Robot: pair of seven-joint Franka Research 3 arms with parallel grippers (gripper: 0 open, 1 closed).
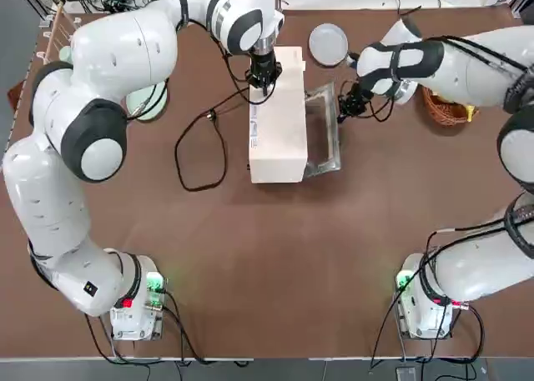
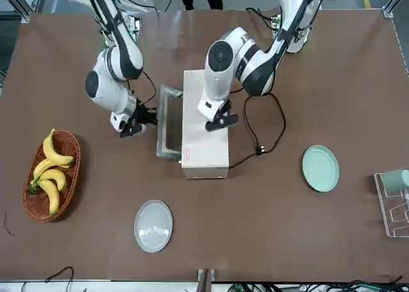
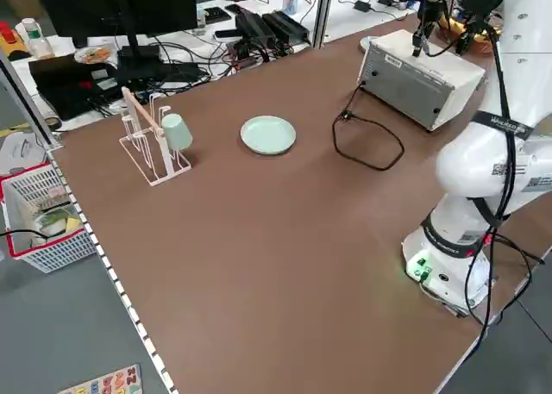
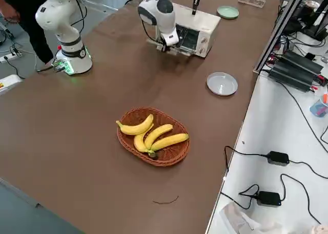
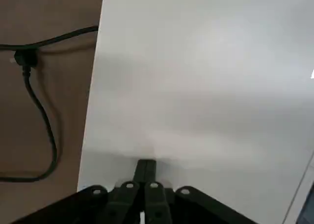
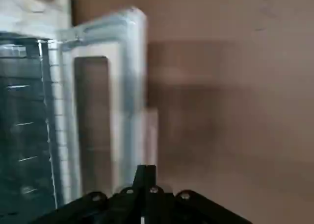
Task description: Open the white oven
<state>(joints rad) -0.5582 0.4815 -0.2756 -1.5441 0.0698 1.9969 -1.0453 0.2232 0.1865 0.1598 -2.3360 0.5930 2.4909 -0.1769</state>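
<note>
White oven [image 2: 205, 142] sits mid-worktop [image 1: 225, 273], toward the edge opposite the arm bases; its glass door [image 2: 170, 122] is down, open. Left gripper [image 5: 145, 161] is over the oven top, jaws clenched, empty. Right gripper [image 6: 146, 167] is beside the door, jaws clenched, empty. 4 bananas [image 4: 154, 134] in basket [image 4: 179, 154].

"Basket?"
"Wicker basket [image 2: 75, 154], holding bananas [image 2: 54, 188], sitting right of the right fingers [image 6: 151, 175]."
"Plates?"
"White plate [image 2: 153, 226], lying beyond them; green plate [image 2: 321, 168], lying left of the left fingers [image 5: 150, 170]."
"Rack [image 2: 385, 206]?"
"Standing farther left."
</note>
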